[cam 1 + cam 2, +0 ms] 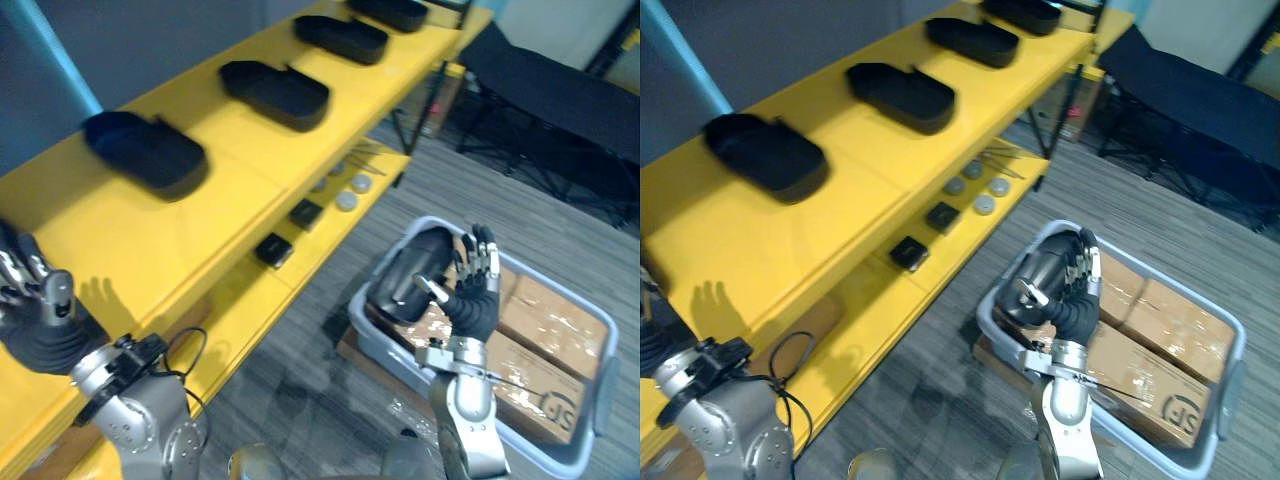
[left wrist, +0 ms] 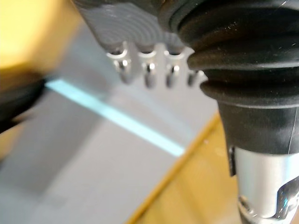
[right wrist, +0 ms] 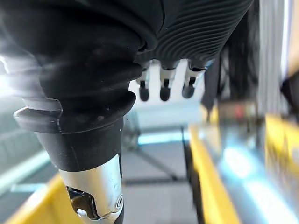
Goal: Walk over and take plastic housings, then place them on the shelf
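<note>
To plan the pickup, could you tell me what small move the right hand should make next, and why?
Probably lower the right hand onto the black housing in the grey bin: its fingers are straight, holding nothing, high above the housing. Left hand hovers over the shelf.

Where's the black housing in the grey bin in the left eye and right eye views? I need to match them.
Left eye view: black housing lower right of centre, at the grey bin's left end, left of the right hand.
Right eye view: same housing, slightly further left.
Shared landmark: the cardboard box in the bin.
</note>
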Robot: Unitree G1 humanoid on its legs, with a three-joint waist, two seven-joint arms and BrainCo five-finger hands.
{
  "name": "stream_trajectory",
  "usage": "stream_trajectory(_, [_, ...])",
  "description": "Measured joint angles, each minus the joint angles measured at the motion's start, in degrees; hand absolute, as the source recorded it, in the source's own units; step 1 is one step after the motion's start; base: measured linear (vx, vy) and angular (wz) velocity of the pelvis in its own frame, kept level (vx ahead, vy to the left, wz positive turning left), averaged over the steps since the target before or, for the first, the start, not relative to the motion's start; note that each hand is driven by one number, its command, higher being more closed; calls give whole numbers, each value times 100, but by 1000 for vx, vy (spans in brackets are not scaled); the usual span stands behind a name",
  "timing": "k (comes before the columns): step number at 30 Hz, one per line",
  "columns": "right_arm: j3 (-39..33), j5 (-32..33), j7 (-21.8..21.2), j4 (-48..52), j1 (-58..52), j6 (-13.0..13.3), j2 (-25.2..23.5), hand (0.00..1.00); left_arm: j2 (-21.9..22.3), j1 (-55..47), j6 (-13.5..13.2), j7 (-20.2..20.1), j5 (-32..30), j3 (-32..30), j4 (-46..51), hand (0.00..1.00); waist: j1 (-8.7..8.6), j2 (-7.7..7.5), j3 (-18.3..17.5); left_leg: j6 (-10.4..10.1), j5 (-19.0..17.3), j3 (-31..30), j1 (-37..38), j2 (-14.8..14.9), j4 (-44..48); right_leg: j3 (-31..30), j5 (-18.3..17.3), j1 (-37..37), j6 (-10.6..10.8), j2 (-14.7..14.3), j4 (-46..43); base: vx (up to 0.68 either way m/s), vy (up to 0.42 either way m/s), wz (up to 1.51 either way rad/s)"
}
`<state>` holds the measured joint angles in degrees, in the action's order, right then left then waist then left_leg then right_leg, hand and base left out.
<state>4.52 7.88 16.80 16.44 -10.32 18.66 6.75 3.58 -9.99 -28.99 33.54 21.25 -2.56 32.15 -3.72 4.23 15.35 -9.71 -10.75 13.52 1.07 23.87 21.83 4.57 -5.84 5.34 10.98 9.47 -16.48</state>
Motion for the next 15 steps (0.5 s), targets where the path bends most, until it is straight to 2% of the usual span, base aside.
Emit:
stream_trajectory(1, [-125, 62, -140, 27, -82, -114, 46, 0, -5, 33, 0, 0, 21, 53, 3, 0, -63, 11, 1, 153, 298, -85, -35, 1, 174, -53, -53, 61, -95, -31, -113, -4, -284, -33])
stream_trajectory(2, [-215, 111, -237, 62, -205, -151, 41, 0, -3, 36, 0, -8, 23, 102, 3, 0, -99, 19, 8, 439, 557, -143, -244, 9, 560, -88, -89, 55, -158, -35, -108, -8, -261, -31])
stream_trajectory(3, [-250, 209, -273, 71, -301, -151, 33, 0, -6, 30, 0, -30, 7, 136, 1, 0, -110, 0, 29, 500, 674, -217, -415, 9, 819, -111, -108, 42, -193, -25, -82, -23, -175, -24])
stream_trajectory(4, [-346, 345, -302, 69, -423, -153, 30, 0, -9, -13, 0, -78, -26, 165, -7, 0, -93, 20, 90, 269, 376, -502, -661, -149, 1222, -187, -81, 11, -232, 33, 28, -34, -60, -28])
stream_trajectory(5, [-450, 471, -299, 62, -496, -154, 17, 0, -9, -94, -5, -114, -92, 164, -6, 0, -57, 78, 120, 53, -73, -763, -805, -522, 1311, -267, -22, -9, -259, 44, 205, -54, 5, -36])
stream_trajectory(6, [-491, 488, -293, 46, -505, -154, 13, 0, -18, -113, -18, -144, -113, 164, -6, 0, -19, 102, 133, 38, -229, -851, -849, -716, 1235, -321, 32, -19, -251, 47, 293, -63, 92, -42])
stream_trajectory(7, [-535, 489, -247, -24, -487, -153, 8, 0, -51, -192, -39, -237, -108, 162, -8, 0, 5, 132, 148, 195, -390, -894, -924, -1081, 849, -376, 179, -36, -185, 53, 484, -45, 106, -29])
stream_trajectory(8, [-536, 489, -183, -86, -475, -152, -7, 0, -80, -230, -55, -291, -107, 169, -14, 0, 13, 133, 149, 310, -480, -862, -896, -1192, 622, -390, 258, -37, -103, 49, 521, -13, 113, -35])
stream_trajectory(9, [-528, 490, -38, -243, -466, -165, -68, 0, -154, -265, -64, -371, -109, 175, -35, 0, 86, 78, 165, 231, -607, -819, -648, -1329, 187, -485, 320, 76, -25, 84, 563, -47, 121, -26])
stream_trajectory(10, [-523, 497, 98, -377, -423, -168, -183, 0, -237, -231, -45, -410, -125, 230, -72, 0, 137, -95, 271, 235, -584, -735, -704, -1462, 160, -530, 401, 116, 31, 201, 659, -57, 123, -25])
stream_trajectory(11, [-513, 520, 137, -459, -387, -180, -237, 0, -294, -216, -38, -410, -141, 273, -109, 0, 157, -157, 316, 259, -597, -705, -743, -1479, 207, -553, 467, 110, 78, 249, 719, -71, 184, -20])
stream_trajectory(12, [-486, 769, 281, -951, -211, -255, -341, 0, -436, -165, -26, -475, -126, 357, -308, 0, 207, -260, 395, 276, -608, -641, -831, -1530, 337, -577, 649, 103, 83, 300, 887, -19, 145, -16])
stream_trajectory(15, [-546, 839, 512, -1451, -30, -286, -415, 0, -515, -49, 73, -487, -202, 503, -416, 0, 223, -253, 411, 294, -617, -640, -916, -1599, 374, -435, 800, 84, 87, 354, 1070, -8, 87, -6])
